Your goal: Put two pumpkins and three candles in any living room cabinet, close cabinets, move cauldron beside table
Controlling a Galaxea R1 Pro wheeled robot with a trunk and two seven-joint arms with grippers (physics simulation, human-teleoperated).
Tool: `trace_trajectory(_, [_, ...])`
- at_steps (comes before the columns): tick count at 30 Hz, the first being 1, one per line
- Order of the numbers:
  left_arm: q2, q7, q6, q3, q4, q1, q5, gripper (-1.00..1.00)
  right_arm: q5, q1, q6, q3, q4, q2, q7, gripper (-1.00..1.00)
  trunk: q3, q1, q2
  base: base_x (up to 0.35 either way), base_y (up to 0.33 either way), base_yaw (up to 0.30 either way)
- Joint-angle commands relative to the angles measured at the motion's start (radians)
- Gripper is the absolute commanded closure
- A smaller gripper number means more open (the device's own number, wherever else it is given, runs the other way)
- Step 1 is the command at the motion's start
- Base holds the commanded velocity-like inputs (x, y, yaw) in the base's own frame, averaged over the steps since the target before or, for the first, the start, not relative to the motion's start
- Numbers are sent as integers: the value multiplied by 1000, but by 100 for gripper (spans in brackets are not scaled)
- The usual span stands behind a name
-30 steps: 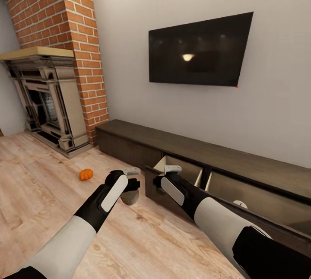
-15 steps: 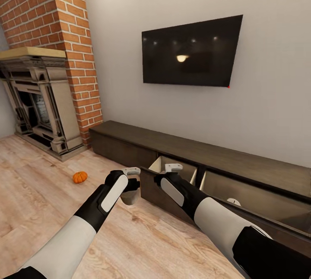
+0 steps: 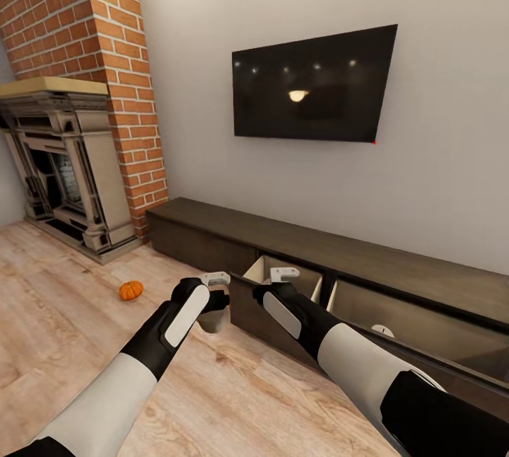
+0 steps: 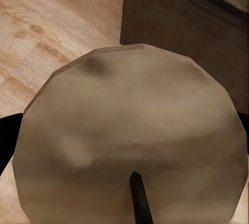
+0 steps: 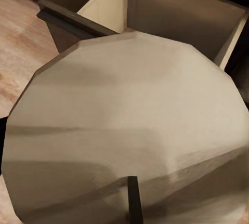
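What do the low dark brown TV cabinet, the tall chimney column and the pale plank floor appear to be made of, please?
The low dark brown TV cabinet looks like matt dark-stained wood, judging by its faint grain, with lighter beige board inside the open drawer. The tall chimney column looks like rough red brick with pale mortar lines. The pale plank floor looks like light wood or laminate; the knots and board seams suggest this.

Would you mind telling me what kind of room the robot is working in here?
Most likely a living room: a wall-mounted television, a brick-chimneyed fireplace, and a long, low dark wooden cabinet beneath the screen.
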Motion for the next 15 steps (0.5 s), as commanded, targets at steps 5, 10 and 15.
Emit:
trace_trajectory(5, [27,-22,110,24,-289,-2,21,100,-3,-4,196,-50,-131,0,-30,100,-1,0,-1,0,0,0])
trace_trajectory(10, [27,-23,193,77,-318,-115,63,100,-8,-36,524,-281,-385,0,-316,100,-1,0,-1,0,0,0])
trace_trajectory(15, [24,-26,203,87,56,-381,250,100,-24,-209,592,-369,-186,0,-400,100,-1,0,-1,0,0,0])
